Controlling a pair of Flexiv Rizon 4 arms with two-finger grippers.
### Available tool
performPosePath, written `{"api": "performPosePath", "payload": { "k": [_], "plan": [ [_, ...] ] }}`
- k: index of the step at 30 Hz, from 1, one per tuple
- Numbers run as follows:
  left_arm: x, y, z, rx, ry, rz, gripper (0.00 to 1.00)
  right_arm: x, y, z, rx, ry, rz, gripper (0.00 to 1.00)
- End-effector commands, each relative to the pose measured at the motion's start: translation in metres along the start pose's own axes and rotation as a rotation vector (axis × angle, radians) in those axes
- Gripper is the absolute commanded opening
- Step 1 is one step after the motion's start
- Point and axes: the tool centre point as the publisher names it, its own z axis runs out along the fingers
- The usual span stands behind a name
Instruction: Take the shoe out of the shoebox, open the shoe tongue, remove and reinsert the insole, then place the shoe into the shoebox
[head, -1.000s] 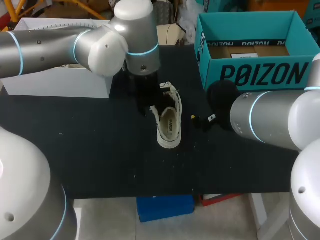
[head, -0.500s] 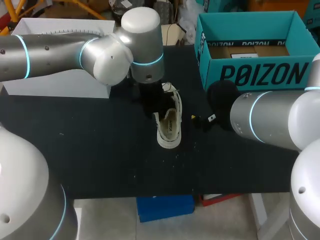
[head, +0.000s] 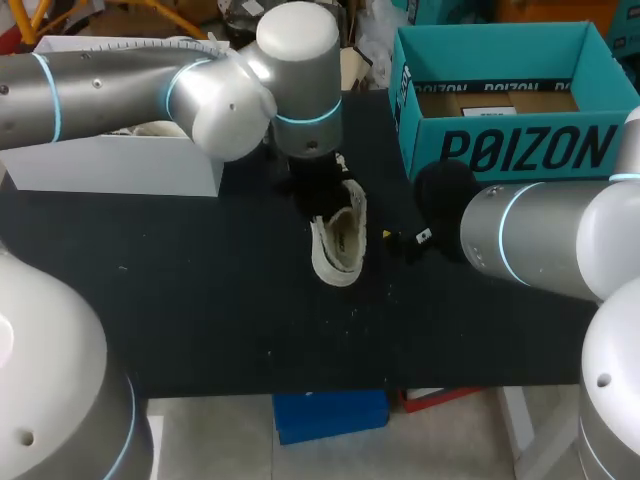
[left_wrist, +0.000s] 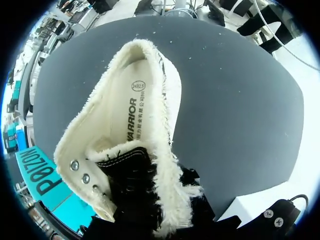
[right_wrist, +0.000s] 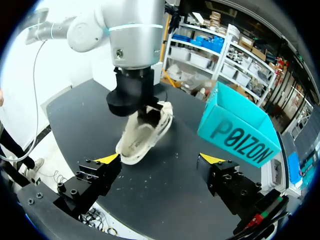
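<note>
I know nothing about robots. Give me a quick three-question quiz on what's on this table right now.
1. True or false: the shoe lies inside the teal shoebox.
2. Which arm is over the shoe? A. left B. right
3. Fill in: the right gripper, apart from the shoe, is ___.
Key: 1 false; 2 A; 3 open.
</note>
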Motion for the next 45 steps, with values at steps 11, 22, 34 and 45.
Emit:
{"api": "performPosePath", "payload": {
  "k": [11,22,34,45],
  "plan": [
    [0.010,0.002,-0.153,-0.090,-0.088,-0.039,0.00,0.001,-0.001,0.001,-0.001,0.001,0.001,1.00],
    [0.034,0.053,-0.196,-0.087,-0.107,-0.433,0.00,0.001,-0.001,0.001,-0.001,0.001,0.001,1.00],
    [0.157,0.113,-0.195,-0.143,-0.142,-0.908,0.00,0.001,-0.001,0.001,-0.001,0.001,0.001,1.00],
    [0.255,0.148,-0.199,-0.177,-0.191,-1.091,0.00,0.001,-0.001,0.001,-0.001,0.001,0.001,1.00]
  ]
}}
